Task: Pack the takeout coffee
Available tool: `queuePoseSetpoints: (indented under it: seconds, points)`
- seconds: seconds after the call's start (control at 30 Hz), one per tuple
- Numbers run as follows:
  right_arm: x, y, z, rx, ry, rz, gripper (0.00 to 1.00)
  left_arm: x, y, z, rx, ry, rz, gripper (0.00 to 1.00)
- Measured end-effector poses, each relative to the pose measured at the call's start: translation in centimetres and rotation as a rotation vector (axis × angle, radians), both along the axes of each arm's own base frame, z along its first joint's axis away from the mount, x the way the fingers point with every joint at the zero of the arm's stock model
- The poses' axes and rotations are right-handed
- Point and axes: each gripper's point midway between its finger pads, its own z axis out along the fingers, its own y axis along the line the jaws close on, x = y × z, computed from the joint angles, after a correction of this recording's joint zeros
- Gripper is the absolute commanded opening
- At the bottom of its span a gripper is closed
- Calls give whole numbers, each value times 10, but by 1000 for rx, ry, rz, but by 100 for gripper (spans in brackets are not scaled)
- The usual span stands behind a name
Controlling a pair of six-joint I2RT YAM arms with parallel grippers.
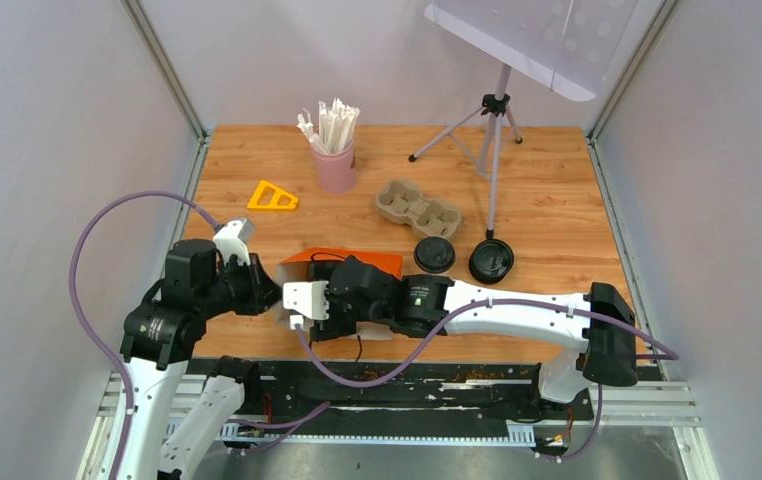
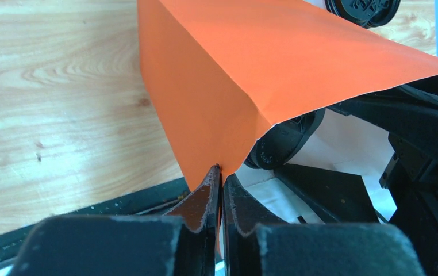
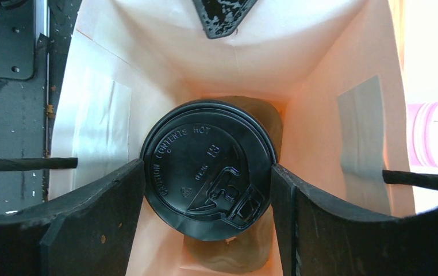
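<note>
An orange paper bag (image 1: 342, 262) lies on its side near the table's front edge. My left gripper (image 2: 221, 172) is shut on the bag's edge (image 2: 216, 155), pinching the paper between its fingertips. My right gripper (image 3: 208, 172) reaches into the bag's pale inside. Its fingers (image 3: 119, 195) press both sides of the black lid (image 3: 205, 167) of an olive-green takeout coffee cup (image 3: 228, 253). Two more black round lids (image 1: 434, 254) (image 1: 491, 260) sit on the table right of the bag. From above I cannot tell which one caps a cup.
A cardboard cup carrier (image 1: 417, 208) lies behind the bag. A pink cup of white sticks (image 1: 334, 165) and a yellow triangle piece (image 1: 272, 197) are at the back left. A tripod (image 1: 494, 150) stands at the back right. Grey walls enclose the table.
</note>
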Motion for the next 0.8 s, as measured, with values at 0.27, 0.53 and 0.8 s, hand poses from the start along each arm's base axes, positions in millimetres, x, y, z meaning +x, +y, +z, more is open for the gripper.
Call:
queuePoseSetpoints:
  seconds: [0.27,0.53,0.8]
  points:
    - [7,-6,-13,-58,-77,66,55,3,-4,5,-3,-34,-44,0]
    - [7,-3,-21,-85,-95,113,55,-2,-15,2,-55,-53,-106,0]
    - [8,3,-34,-132,-107,151,54,-5,-15,-2,-11,-106,-178,0]
